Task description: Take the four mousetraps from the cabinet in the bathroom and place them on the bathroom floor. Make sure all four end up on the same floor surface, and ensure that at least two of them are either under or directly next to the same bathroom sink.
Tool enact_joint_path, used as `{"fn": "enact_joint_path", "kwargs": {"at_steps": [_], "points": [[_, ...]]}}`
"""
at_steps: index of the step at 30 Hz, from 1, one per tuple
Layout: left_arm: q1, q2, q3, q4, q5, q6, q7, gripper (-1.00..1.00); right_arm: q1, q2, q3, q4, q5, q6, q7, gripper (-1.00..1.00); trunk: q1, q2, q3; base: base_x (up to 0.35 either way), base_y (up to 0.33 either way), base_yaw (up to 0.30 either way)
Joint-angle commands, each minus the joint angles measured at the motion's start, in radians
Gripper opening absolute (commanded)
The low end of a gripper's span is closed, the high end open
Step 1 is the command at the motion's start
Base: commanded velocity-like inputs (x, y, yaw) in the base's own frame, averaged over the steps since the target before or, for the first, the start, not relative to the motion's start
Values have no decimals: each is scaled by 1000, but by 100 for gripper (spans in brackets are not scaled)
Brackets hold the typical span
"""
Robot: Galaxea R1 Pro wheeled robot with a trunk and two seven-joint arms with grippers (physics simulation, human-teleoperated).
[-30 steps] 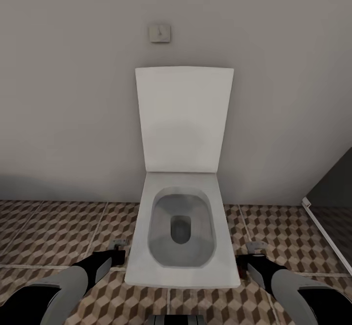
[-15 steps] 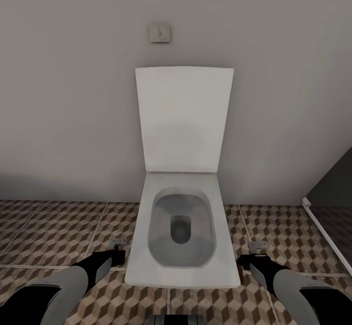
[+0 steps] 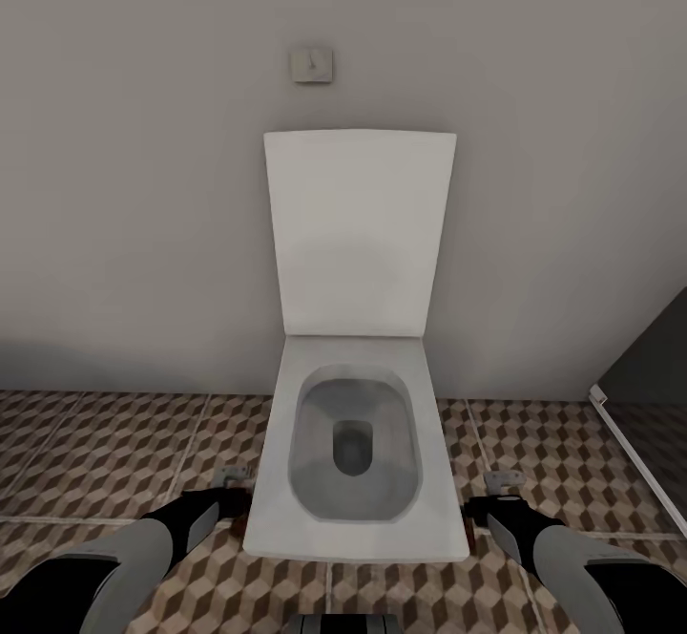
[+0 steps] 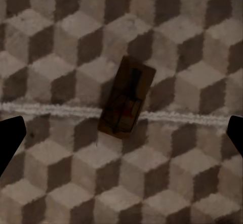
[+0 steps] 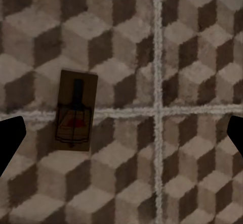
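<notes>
1. The grey wall (image 3: 143, 185) and the bathroom floor of brown, beige and white cube-pattern tiles (image 3: 105, 443) are looking the same as a second ago, so the robot's head is not moving.
2. The white square toilet with its lid up (image 3: 353, 443) is sitting between the two arms, just as before.
3. The left gripper (image 3: 227, 489) is hanging low beside the toilet's base. Its black fingers (image 4: 10, 138) are spread wide and holding nothing.
4. The right gripper (image 3: 496, 493) is hanging low on the toilet's other side. Its black fingers (image 5: 10, 138) are also spread wide and holding nothing.
5. A small flat dark-brown wooden mousetrap (image 4: 126, 102) is lying on the tiles under the left gripper, across a grout line. In the head view a brown bit (image 3: 240, 524) is now showing by the toilet's base. It was not there half a second ago, so I think this trap has only just landed.
6. A second dark-brown mousetrap (image 5: 76, 110) is lying flat on the tiles under the right gripper, also across a grout line.
7. So I think two traps are now down on the same floor. They are lying by the toilet, and I cannot tell how near the sink is.
</notes>
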Motion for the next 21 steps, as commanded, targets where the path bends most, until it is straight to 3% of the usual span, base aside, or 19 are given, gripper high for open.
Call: {"fn": "enact_joint_path", "kwargs": {"at_steps": [1,21], "points": [[0,0,-7,-2,8,6,2,100,-1,0,5,1,3,4,-2,100,0,0,-1,0,0,0],[0,0,-9,-2,8,6,2,100,-1,0,5,1,3,4,-2,100,0,0,-1,0,0,0]]}}
